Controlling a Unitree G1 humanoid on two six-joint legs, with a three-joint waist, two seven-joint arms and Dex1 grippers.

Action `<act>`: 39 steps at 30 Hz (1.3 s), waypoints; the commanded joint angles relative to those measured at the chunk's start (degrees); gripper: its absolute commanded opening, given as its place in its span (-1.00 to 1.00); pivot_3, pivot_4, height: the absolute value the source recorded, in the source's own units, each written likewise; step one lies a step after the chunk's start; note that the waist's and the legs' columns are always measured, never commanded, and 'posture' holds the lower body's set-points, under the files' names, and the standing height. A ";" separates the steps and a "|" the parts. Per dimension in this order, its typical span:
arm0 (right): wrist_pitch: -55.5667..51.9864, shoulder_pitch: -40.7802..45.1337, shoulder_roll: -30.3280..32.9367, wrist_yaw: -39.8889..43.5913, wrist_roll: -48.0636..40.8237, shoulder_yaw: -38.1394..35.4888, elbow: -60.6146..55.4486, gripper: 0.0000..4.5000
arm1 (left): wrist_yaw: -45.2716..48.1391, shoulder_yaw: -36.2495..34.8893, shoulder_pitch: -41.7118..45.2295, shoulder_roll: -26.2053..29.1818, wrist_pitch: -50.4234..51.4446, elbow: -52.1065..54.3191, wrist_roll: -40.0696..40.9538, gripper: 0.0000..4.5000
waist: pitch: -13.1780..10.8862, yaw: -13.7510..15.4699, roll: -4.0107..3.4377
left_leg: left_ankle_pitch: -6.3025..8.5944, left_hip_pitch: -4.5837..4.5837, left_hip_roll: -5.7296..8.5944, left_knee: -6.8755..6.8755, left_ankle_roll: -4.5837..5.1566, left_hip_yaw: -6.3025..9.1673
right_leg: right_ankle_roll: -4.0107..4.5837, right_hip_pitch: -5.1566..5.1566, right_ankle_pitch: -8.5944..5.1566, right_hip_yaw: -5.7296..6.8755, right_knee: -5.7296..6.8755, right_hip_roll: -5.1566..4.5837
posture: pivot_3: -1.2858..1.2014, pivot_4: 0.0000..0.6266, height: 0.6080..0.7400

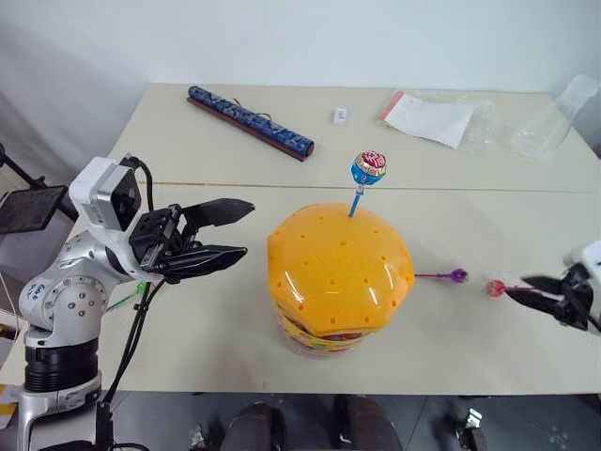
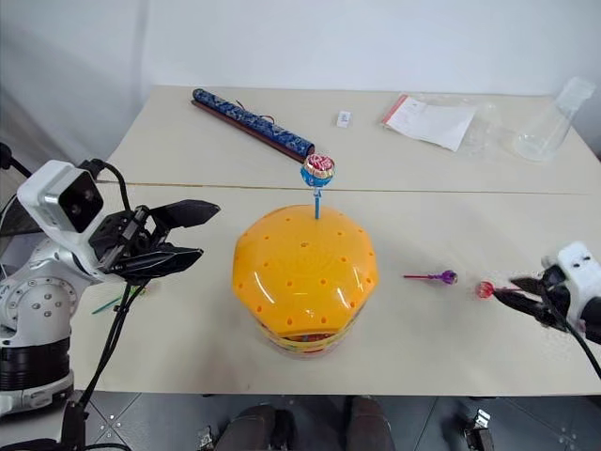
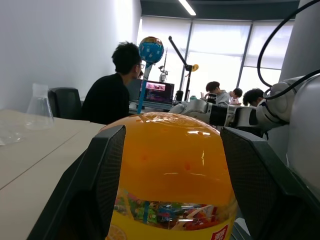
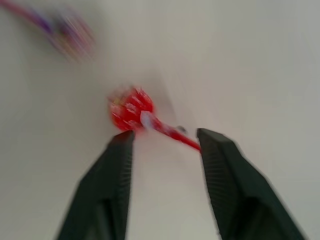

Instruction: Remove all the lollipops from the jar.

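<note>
Right gripper is seen parted around the red lollipop, whose stick runs between the 2 fingers; left gripper is spread beside the jar.

1 blue lollipop is stuck upright in the jar's orange lid; 1 purple lollipop is laid between jar and red one. The pale table is bare near its front edge; 1 dark tube is laid far back.

Pale counter carrying the things

Orange-lidded jar at centre; purple lollipop and red lollipop lie right; dark blue tube, paper, clear flask across the top.
</note>
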State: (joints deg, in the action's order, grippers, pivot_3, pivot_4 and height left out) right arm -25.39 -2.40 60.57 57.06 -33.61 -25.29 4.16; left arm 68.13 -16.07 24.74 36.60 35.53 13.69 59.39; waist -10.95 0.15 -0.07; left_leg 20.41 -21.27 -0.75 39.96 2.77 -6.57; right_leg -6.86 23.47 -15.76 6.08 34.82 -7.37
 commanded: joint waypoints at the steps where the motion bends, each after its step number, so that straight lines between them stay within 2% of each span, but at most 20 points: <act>1: -3.00 5.11 -1.44 4.90 -13.76 -8.01 -11.73 0.04 | -1.69 -3.65 -2.12 -0.05 -0.68 0.46 1.63 0.43 | -0.03 -0.13 -0.05 | 0.01 0.00 -0.02 0.00 -0.01 0.02 | 0.00 0.00 0.00 0.01 0.01 0.00 | 0.03 -0.52 1.00; 3: -7.64 9.96 -2.78 2.97 -22.47 -7.96 -17.70 0.04 | -1.73 -4.11 -3.63 -0.09 -0.77 -0.06 1.26 0.43 | -0.04 -0.25 -0.07 | 0.01 0.01 -0.04 0.00 -0.02 0.02 | 0.00 0.01 0.00 -0.01 0.04 -0.01 | 0.03 -0.52 1.00; 5: -10.26 14.99 -3.57 1.18 -26.69 -4.52 -22.29 0.04 | -1.76 -4.35 -4.78 -0.36 -0.72 -0.46 1.30 0.43 | -0.04 -0.19 -0.06 | 0.03 0.03 -0.09 0.01 -0.06 0.11 | 0.00 0.00 0.00 0.02 0.07 -0.06 | 0.03 -0.52 1.00; 13: -13.99 31.70 -10.06 -4.14 -26.40 10.72 -26.80 0.04 | -2.45 -3.80 -4.51 -1.58 -1.02 -0.65 1.25 0.43 | -0.02 0.42 -0.01 | 0.10 -0.20 0.00 0.05 -0.16 0.43 | 0.01 0.03 0.00 0.02 -0.02 -0.21 | 0.03 -0.52 1.00; 22: -16.72 37.99 -15.99 -5.66 -27.85 16.30 -28.46 0.04 | -3.52 -3.71 -4.04 -2.09 -0.89 0.11 1.35 0.43 | -0.02 0.33 0.00 | 0.08 -0.23 -0.01 0.05 -0.13 0.40 | 0.01 0.05 0.00 0.42 0.01 -0.10 | 0.03 -0.52 1.00; 25: -16.11 38.22 -16.80 -4.51 -26.92 17.03 -28.80 -0.26 | -3.75 -3.63 -3.62 -2.06 -0.83 0.11 1.45 0.43 | -0.02 0.30 0.00 | 0.06 -0.23 0.00 0.06 -0.10 0.38 | 0.01 0.04 0.01 0.42 0.02 -0.11 | 0.03 -0.52 1.00; 27: -15.94 38.29 -16.96 -3.67 -26.69 17.27 -28.94 -0.53 | -3.84 -3.52 -3.12 -1.95 -0.72 -0.07 1.49 0.43 | -0.02 0.24 0.00 | 0.06 -0.23 0.00 0.06 -0.10 0.38 | 0.01 0.05 0.01 0.42 0.04 -0.11 | 0.03 -0.52 1.00; 36: -14.92 38.46 -17.79 -3.43 -25.09 16.62 -27.73 -0.53 | -3.77 -3.38 -2.10 -2.06 -0.80 -0.73 1.09 0.43 | -0.02 -0.20 0.00 | 0.06 -0.22 -0.02 0.04 -0.10 0.39 | 0.00 0.06 0.01 0.45 0.05 -0.08 | 0.03 -0.52 1.00; 39: -15.07 38.57 -18.36 -3.17 -25.39 16.43 -27.60 -0.77 | -3.68 -3.24 -1.87 -2.22 -0.91 -0.90 0.99 0.43 | -0.02 -0.21 0.00 | 0.06 -0.22 -0.02 0.04 -0.10 0.38 | 0.00 0.06 0.01 0.45 0.06 -0.09 | 0.03 -0.52 1.00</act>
State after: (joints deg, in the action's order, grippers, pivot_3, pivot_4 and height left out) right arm -41.27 35.12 42.32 53.87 -58.44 -7.42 -22.64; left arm 64.36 -19.14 22.10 34.55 35.51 12.43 59.86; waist -10.98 -0.07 -0.08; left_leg 20.48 -21.49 -0.77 40.01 2.67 -6.19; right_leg -6.85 23.53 -15.75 6.52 34.87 -7.46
